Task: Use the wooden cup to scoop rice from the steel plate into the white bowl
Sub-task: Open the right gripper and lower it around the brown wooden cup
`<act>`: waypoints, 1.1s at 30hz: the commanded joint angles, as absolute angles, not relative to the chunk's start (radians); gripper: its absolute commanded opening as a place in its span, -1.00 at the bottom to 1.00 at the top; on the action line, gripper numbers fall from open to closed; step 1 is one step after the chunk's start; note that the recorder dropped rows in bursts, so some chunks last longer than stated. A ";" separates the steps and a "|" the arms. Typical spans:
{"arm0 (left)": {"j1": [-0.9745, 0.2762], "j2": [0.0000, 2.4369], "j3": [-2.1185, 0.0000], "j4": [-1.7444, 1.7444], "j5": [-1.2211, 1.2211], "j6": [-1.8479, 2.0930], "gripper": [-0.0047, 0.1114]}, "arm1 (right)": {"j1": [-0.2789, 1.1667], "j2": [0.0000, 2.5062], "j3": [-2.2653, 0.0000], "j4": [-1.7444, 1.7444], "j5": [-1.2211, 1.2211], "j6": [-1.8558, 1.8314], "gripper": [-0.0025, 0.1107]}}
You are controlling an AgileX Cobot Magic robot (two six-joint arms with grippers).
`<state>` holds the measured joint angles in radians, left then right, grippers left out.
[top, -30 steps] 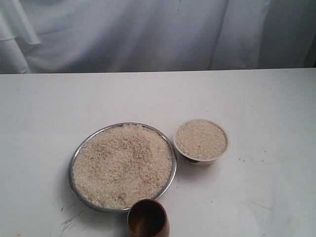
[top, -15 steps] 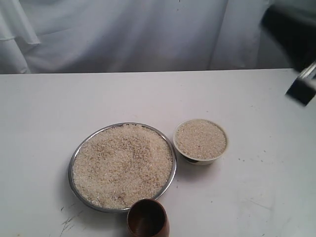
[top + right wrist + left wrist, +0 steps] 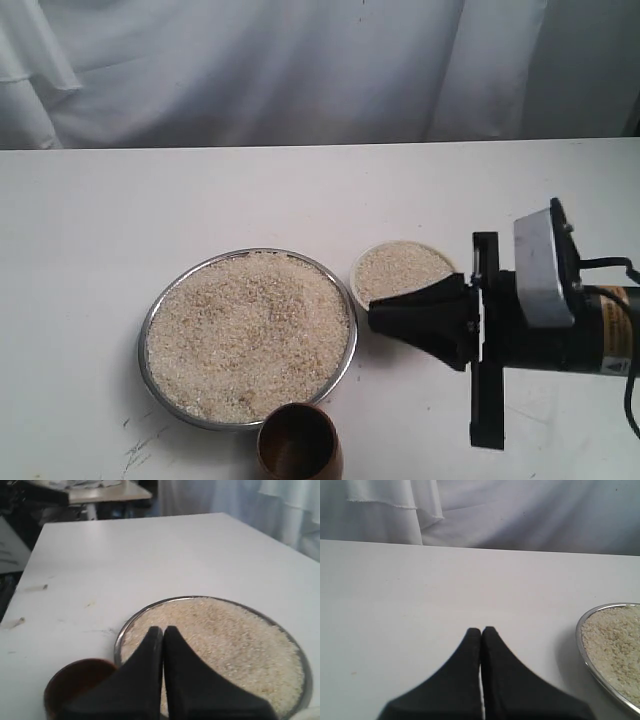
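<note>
The steel plate (image 3: 150, 340) lies at the table's middle front, heaped with rice (image 3: 250, 330). Right of it stands the white bowl (image 3: 375, 251), filled with rice and partly hidden behind my right gripper (image 3: 372, 318). That gripper is shut and empty, its black tip pointing left between bowl and plate. The wooden cup (image 3: 299, 445) stands upright and looks empty at the plate's front edge. In the right wrist view the plate (image 3: 122, 630), its rice (image 3: 240, 640) and the cup (image 3: 75, 680) lie beyond the shut right gripper (image 3: 163, 628). My left gripper (image 3: 481, 629) is shut over bare table, left of the plate (image 3: 580, 635).
A white table (image 3: 300, 190) carries everything, with a grey-white cloth curtain (image 3: 300, 70) hanging behind it. The right arm's body and cable (image 3: 560, 310) fill the table's right front. Dark scuff marks (image 3: 140, 445) show near the front edge, left of the cup.
The right arm has swung down from the upper right corner into the scene, and its shut gripper now sits low in front of the white bowl. Plate, bowl and cup have not moved.
</note>
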<state>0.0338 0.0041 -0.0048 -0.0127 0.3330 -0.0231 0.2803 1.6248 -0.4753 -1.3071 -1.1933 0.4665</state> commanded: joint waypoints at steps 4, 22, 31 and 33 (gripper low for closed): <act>0.031 0.000 0.000 -0.012 0.319 -0.024 -0.92 | 0.319 1.638 -0.469 -1.393 -1.126 0.436 -0.94; 0.031 0.000 0.000 -0.012 0.319 -0.024 -0.92 | 0.319 1.860 -0.469 -1.389 -1.221 0.355 -0.34; 0.031 0.000 0.000 -0.012 0.319 -0.024 -0.92 | 0.321 1.834 -0.478 -1.406 -1.221 0.347 0.91; 0.031 0.000 0.000 -0.012 0.319 -0.024 -0.92 | 0.334 1.841 -0.478 -1.414 -1.209 0.363 0.91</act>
